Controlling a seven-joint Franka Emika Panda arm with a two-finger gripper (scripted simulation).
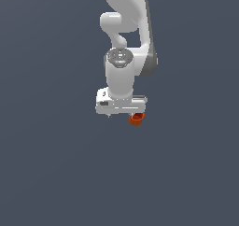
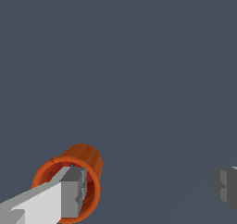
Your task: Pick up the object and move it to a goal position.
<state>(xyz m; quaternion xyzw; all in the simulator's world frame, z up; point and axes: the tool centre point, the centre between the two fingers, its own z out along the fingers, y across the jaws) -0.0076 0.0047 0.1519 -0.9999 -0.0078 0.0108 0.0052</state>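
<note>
Wrist view: orange-red cup (image 2: 74, 181) behind one fingertip (image 2: 74, 193) of spread end effector (image 2: 150, 188)

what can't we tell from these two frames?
- Exterior view: only the cup's top edge is hidden under the tool; its fingers are too small to make out.
- Wrist view: one finger covers the cup's mouth; contact is unclear. The other finger is cut off by the edge.
- No goal marker in either view.

A plain, flat, dark slate-grey surface (image 1: 51, 173) fills both views, uniform and without markings.
</note>
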